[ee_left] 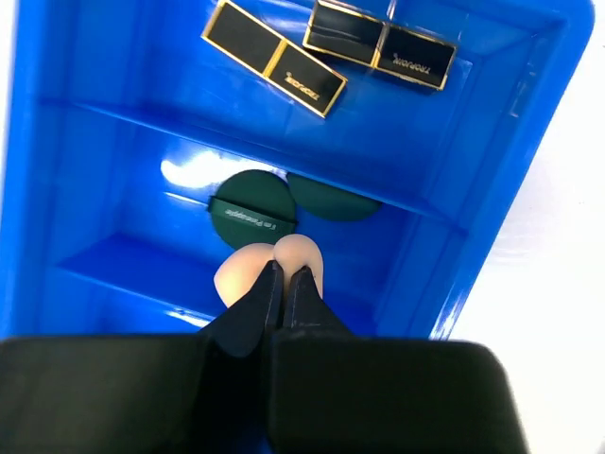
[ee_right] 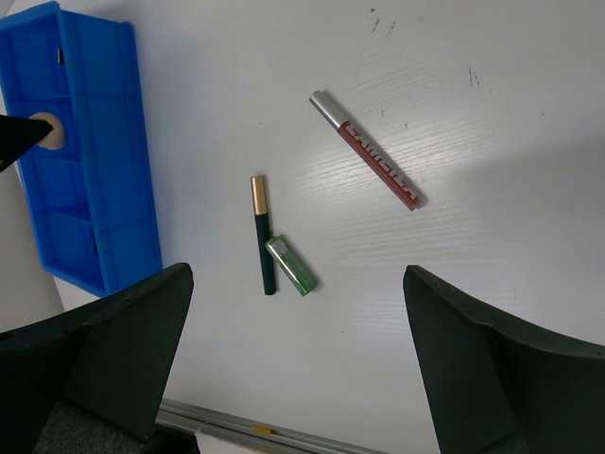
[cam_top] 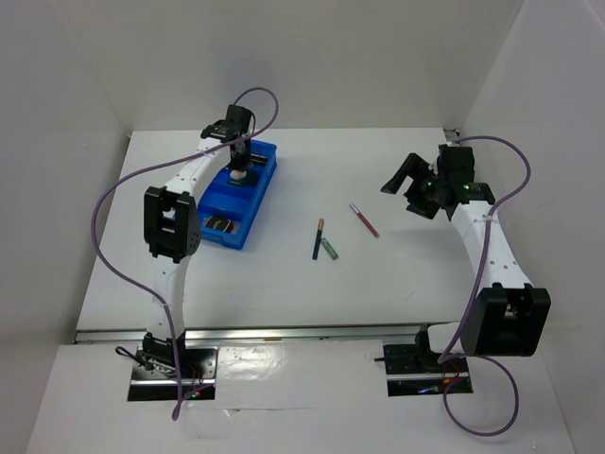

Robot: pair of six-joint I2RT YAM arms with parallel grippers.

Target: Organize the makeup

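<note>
Makeup sponge, beige, was pinched and dented between the closed left fingers over the middle of the blue tray; the left wrist view showed this grip. At 12 o'clock from it lay two dark round compacts, then two black-gold lipstick tubes past a divider. The right wrist view showed the right fingers spread wide, holding nothing. A dark pencil, green pencil and red pencil lay on the white surface, at 3 o'clock from the tray.
</note>
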